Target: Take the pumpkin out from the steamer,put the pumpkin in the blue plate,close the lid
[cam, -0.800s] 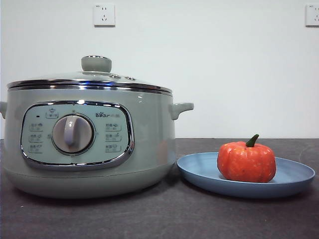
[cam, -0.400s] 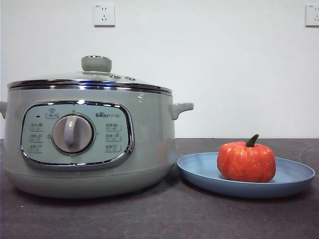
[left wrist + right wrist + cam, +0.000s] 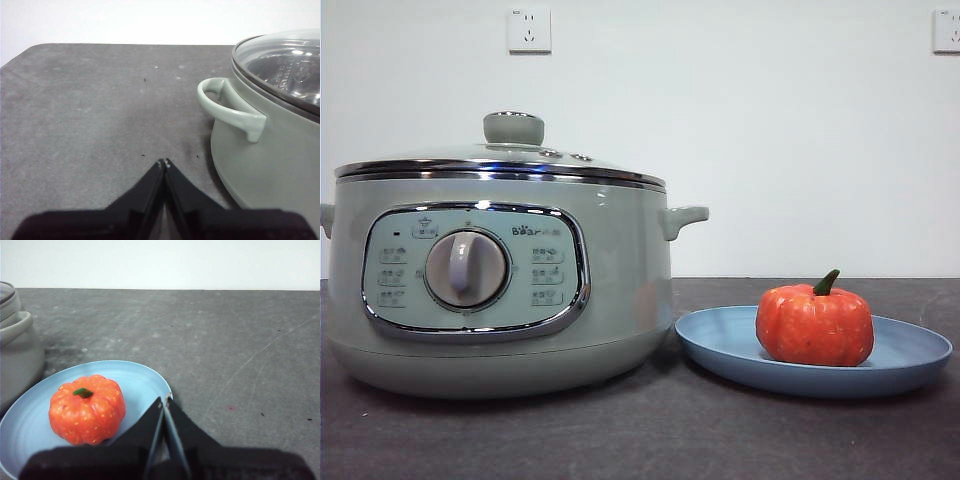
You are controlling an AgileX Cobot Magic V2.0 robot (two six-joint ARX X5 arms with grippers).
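The orange-red pumpkin (image 3: pixel 814 325) with its green stem sits upright in the blue plate (image 3: pixel 720 345), right of the steamer (image 3: pixel 620 290). The glass lid (image 3: pixel 500 160) with its green knob rests shut on the steamer. In the right wrist view the pumpkin (image 3: pixel 87 410) lies in the plate (image 3: pixel 140 382); my right gripper (image 3: pixel 164 401) is shut and empty beside the plate's rim. In the left wrist view my left gripper (image 3: pixel 163 163) is shut and empty over bare table, beside the steamer's side handle (image 3: pixel 227 107) and lid (image 3: pixel 280 60). Neither arm shows in the front view.
The dark grey table (image 3: pixel 650 430) runs under everything, with a white wall behind and two sockets (image 3: pixel 529 30) high up. The table's rounded far corner (image 3: pixel 30 52) shows in the left wrist view.
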